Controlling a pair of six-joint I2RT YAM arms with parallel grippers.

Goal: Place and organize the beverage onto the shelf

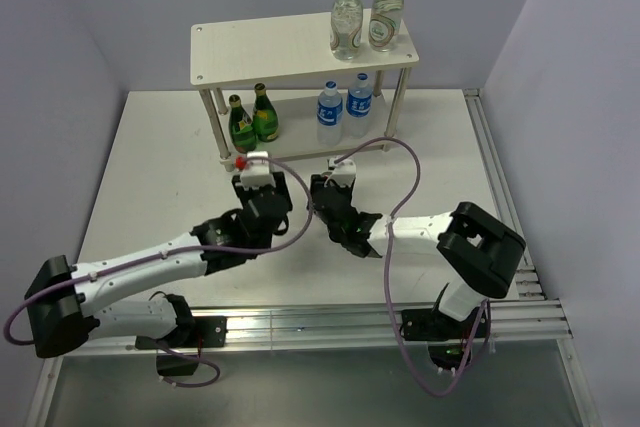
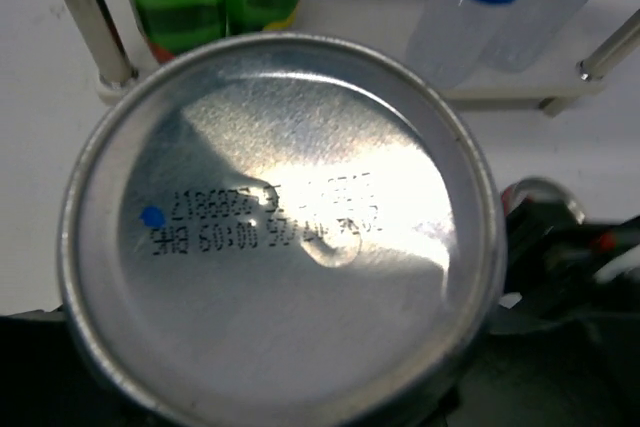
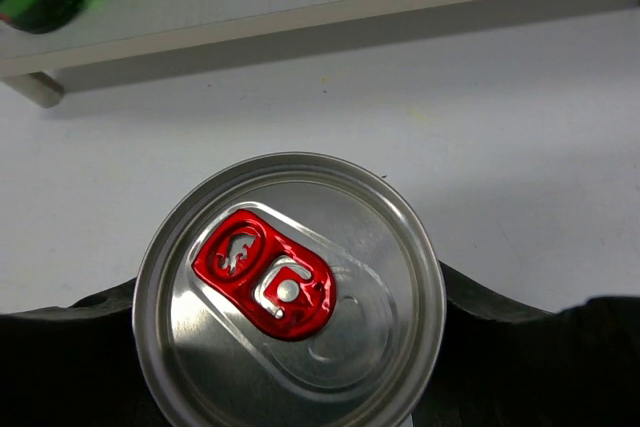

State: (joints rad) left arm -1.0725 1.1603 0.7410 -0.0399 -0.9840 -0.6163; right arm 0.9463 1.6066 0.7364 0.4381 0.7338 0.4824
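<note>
Reaching fwd, L claw [image 1: 250, 171], R claw [image 1: 333, 179] clutch cans [image 2: 280, 237] [image 3: 290, 292].

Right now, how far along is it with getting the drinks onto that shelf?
Done: the shelf holds two clear bottles on top, with two green bottles and two blue-labelled bottles below. In hand: the left claw grips a stamped-base can, the right claw a red-tab can. Left: shelving both cans.

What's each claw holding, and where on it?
Left claw: a code-stamped can, base toward its camera, gripped by the sidewall. Right claw: a red-tab can, dark fingers on opposite sides of its body, below the rim.
</note>
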